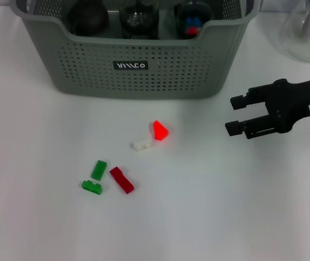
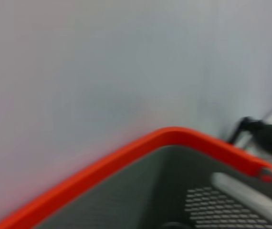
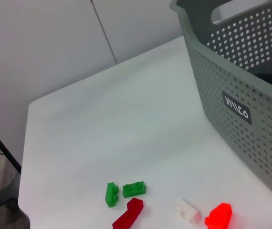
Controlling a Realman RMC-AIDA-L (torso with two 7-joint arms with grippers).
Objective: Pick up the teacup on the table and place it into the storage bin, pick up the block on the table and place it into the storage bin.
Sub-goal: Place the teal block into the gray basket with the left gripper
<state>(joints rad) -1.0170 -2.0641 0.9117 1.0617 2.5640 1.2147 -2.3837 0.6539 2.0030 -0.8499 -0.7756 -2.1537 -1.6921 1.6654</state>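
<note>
Blocks were the part of the job left to do. No teacup stood on the table [image 1: 35, 228]; some dark, roundish things sat inside the storage bin [image 1: 144, 70], and the cup may have been one of them, but I could not tell for sure. So the cup part looked done, and the block part looked not done.

The bin sat at 12 o'clock on the table. Five small blocks lay in front of it. A bright red block [image 1: 160, 130] was near the middle, with a white block [image 1: 142, 144] just beside it at 8 o'clock. Farther toward 7 o'clock lay a dark red block [image 1: 122, 180] and two green blocks [image 1: 95, 178], close together.

The right gripper [image 1: 236, 115] hung over the table at 3 o'clock, well apart from the bright red block. Its fingers were spread and it held nothing.

The left gripper was not seen anywhere. Its camera only showed the orange-looking rim [image 2: 174, 136] of the storage bin
</note>
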